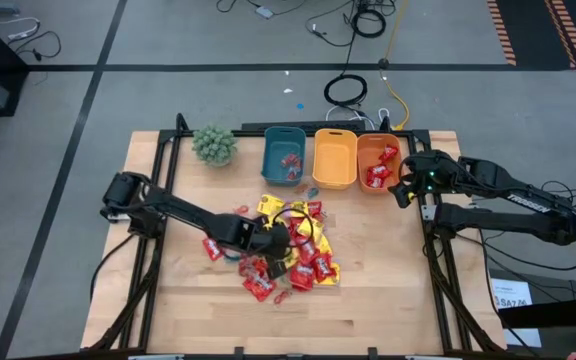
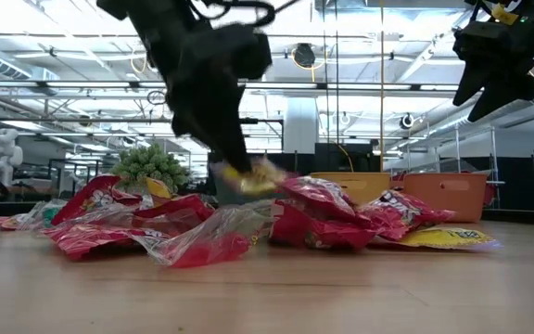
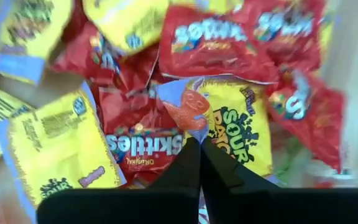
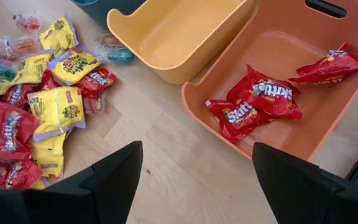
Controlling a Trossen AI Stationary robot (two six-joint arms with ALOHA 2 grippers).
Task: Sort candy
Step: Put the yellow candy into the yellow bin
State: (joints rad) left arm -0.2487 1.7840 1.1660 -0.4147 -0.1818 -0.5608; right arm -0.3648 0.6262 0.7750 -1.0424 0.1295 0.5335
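Note:
The candy pile [image 1: 288, 250] of red and yellow packets lies mid-table, also seen as the candy pile [image 2: 248, 223] in the low view. My left gripper [image 1: 283, 240] is down over the pile, shut on a yellow packet [image 3: 241, 130]. My right gripper [image 1: 405, 190] hangs open in the air beside the orange bin [image 1: 378, 162], touching nothing. In the right wrist view my right gripper [image 4: 194, 180] has its fingers spread wide above bare wood. Three red packets [image 4: 260, 99] lie in the orange bin [image 4: 328, 143]. My left gripper pinches the yellow packet between its two fingertips [image 3: 191, 158], at the packet's pale-edged end [image 3: 188, 115]. The fingers come from above, slanting down. In the low view the yellow packet [image 2: 253, 176] sticks out below the fingers, just over the red packets; whether it is clear of them I cannot tell.
Teal bin [image 1: 285, 157], yellow bin [image 1: 334, 158] and the orange bin stand in a row at the far edge. The yellow bin [image 4: 179, 31] holds nothing I can see. A green spiky plant [image 1: 214, 144] stands far left. Bare wood [image 1: 388, 260] lies right of the pile.

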